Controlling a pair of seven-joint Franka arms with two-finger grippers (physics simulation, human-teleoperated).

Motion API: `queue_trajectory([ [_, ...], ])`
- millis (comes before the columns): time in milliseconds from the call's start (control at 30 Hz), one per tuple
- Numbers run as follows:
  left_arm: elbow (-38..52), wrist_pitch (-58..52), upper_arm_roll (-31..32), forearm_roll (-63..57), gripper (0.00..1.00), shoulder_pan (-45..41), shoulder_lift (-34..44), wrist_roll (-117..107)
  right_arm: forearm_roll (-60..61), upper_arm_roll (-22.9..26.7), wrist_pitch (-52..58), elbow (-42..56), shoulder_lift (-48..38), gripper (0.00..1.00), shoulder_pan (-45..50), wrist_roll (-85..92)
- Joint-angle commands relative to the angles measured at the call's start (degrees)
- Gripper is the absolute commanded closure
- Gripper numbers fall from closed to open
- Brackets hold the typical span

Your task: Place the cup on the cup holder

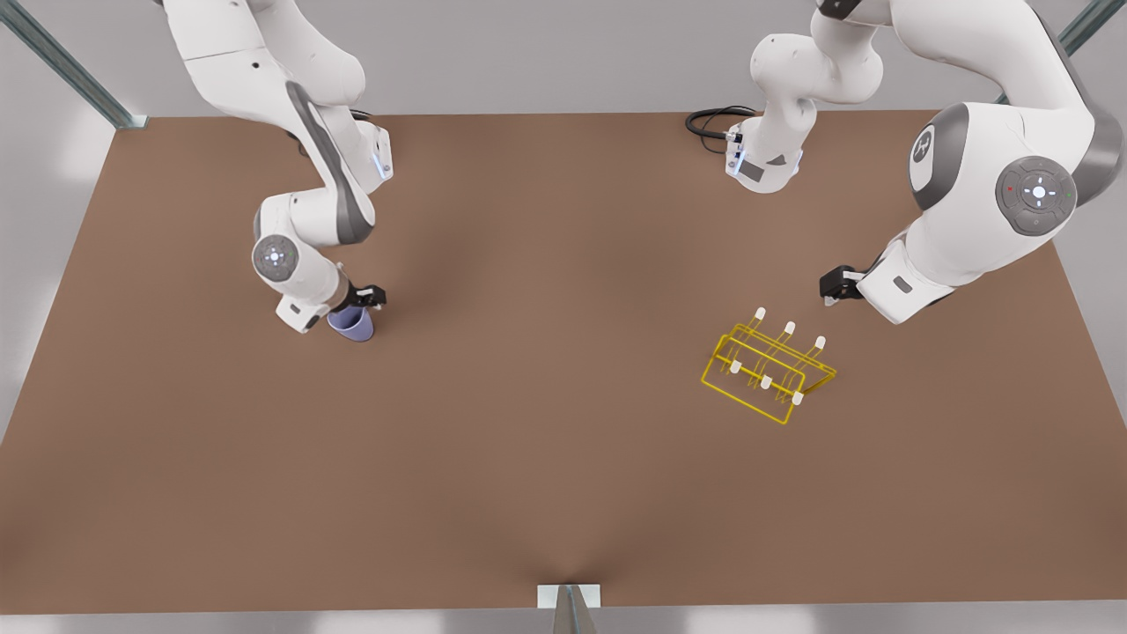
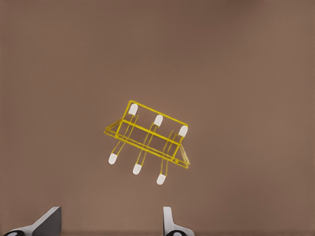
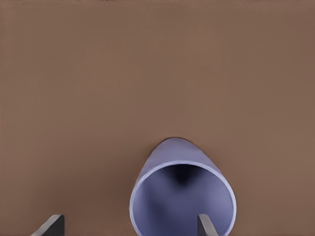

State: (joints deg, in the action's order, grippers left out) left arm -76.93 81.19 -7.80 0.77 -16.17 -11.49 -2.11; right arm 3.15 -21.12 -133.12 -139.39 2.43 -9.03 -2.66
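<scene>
Front view: the right gripper, at the frame's left, hangs just over the lavender cup on the brown worktop, jaws apart, one finger over the cup's rim. The left gripper, at the right, hovers above the yellow cup holder, jaws apart and empty. Cup and holder sit well apart.

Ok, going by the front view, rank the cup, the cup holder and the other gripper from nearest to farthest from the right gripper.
1. The cup: right at the right gripper, at the front view's left.
2. The cup holder: across the table, toward the front view's right.
3. The left gripper: just beyond the holder, waiting above the table.
</scene>
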Motion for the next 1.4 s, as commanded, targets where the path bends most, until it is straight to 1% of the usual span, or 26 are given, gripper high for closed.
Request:
queue_trajectory([
  [0, 0.03, -0.16, -0.02, 0.02, 0.0, 0.0, 0.07, -0.09, 0.19, -0.06, -5.3, -0.18, -0.23, 0.0, -0.55, 3.36],
  [67, 0.03, -0.51, -0.02, 0.02, 0.0, 0.0, 0.07, -0.17, 0.19, -0.94, -10.31, -3.43, -2.43, 0.0, -0.55, 3.36],
  [167, 0.03, -0.51, -0.02, 0.02, 0.0, 0.0, 0.07, -0.09, 0.19, -1.03, -12.68, -7.56, -7.44, 0.0, -0.11, 3.45],
  [267, 0.03, -0.51, -0.02, 0.02, 0.0, 0.0, 0.07, -0.09, 0.28, -1.73, -15.32, -9.59, -8.06, 0.0, 0.24, 3.28],
  [400, 0.03, -0.6, -0.02, 0.02, 0.0, 0.0, -0.37, -0.18, 0.63, -2.52, -17.17, -11.35, -7.88, 0.0, 0.24, 2.57],
  [700, 0.03, -0.6, -0.02, 0.02, 0.0, 0.0, -0.81, -0.18, 1.07, -2.52, -19.72, -13.02, -7.35, 0.0, 0.15, 2.4],
  [867, 0.03, -0.6, -0.02, 0.02, 0.0, 0.0, -1.08, -0.18, 0.98, -2.52, -20.16, -12.58, -4.02, 0.0, 0.15, 2.04],
  [1300, -0.15, -0.69, -0.02, 0.02, 0.0, 0.0, -1.43, -0.18, 0.98, -2.52, -20.68, -12.31, -0.32, 0.0, -0.81, 1.96],
  [1333, -0.15, -0.95, -0.02, 0.02, 0.0, 0.0, -1.43, -0.18, 0.98, -2.43, -20.68, -12.22, 0.03, 0.08, -0.82, 1.96],
  [1367, -0.15, -1.04, -0.02, 0.02, 0.0, 0.0, -1.43, -0.18, 0.98, -2.43, -20.68, -12.22, 0.03, 0.23, -0.82, 1.96],
])
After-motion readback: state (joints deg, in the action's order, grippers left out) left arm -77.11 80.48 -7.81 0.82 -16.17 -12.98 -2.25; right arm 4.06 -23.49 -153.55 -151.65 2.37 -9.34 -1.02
